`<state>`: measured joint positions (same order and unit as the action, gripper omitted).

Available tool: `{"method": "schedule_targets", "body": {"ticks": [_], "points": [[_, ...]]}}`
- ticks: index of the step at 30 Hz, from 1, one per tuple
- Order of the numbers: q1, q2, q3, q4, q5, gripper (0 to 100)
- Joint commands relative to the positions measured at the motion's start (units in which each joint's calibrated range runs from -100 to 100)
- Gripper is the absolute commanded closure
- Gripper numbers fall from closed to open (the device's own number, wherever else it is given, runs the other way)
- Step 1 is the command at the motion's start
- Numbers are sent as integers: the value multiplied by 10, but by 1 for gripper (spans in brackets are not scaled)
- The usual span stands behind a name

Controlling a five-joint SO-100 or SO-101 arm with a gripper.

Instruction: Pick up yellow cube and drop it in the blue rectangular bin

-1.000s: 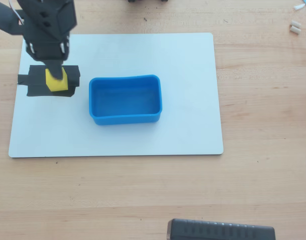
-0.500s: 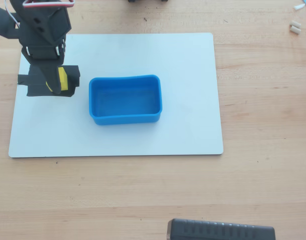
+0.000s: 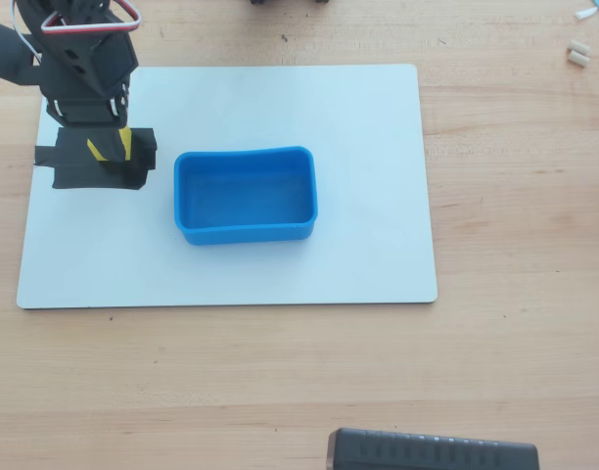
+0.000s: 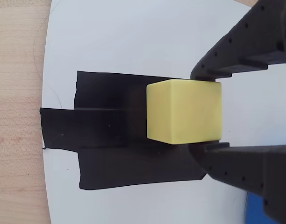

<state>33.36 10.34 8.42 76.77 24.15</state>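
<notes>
The yellow cube (image 4: pixel 184 111) sits between my gripper's two black fingers in the wrist view, and both fingers touch its sides. It is over the black tape patch (image 4: pixel 105 135). In the overhead view only a sliver of the yellow cube (image 3: pixel 109 147) shows under my gripper (image 3: pixel 111 157) at the left of the white board. My gripper (image 4: pixel 199 114) is shut on the cube. I cannot tell if the cube is lifted off the patch. The blue rectangular bin (image 3: pixel 246 233) stands empty to the right of the gripper, and a corner of it (image 4: pixel 256 212) shows in the wrist view.
A white board (image 3: pixel 378 147) lies on the wooden table and carries the tape patch (image 3: pixel 69 171) and the bin. A black device (image 3: pixel 432 453) lies at the table's front edge. Small white pieces (image 3: pixel 576 54) lie at the back right.
</notes>
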Motion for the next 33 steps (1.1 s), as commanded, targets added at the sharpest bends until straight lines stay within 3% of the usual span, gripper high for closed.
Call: {"method": "schedule_targets", "body": {"ticks": [1,14,23,29,33], "points": [[4,-2,-49,0,-3,94],[-55,-123,-50,75,-57,94],[-196,-243,-91,208,-126,94],[-274,-301,-3,141,-156,94],[-273,-335,93,51,-157,94]]}}
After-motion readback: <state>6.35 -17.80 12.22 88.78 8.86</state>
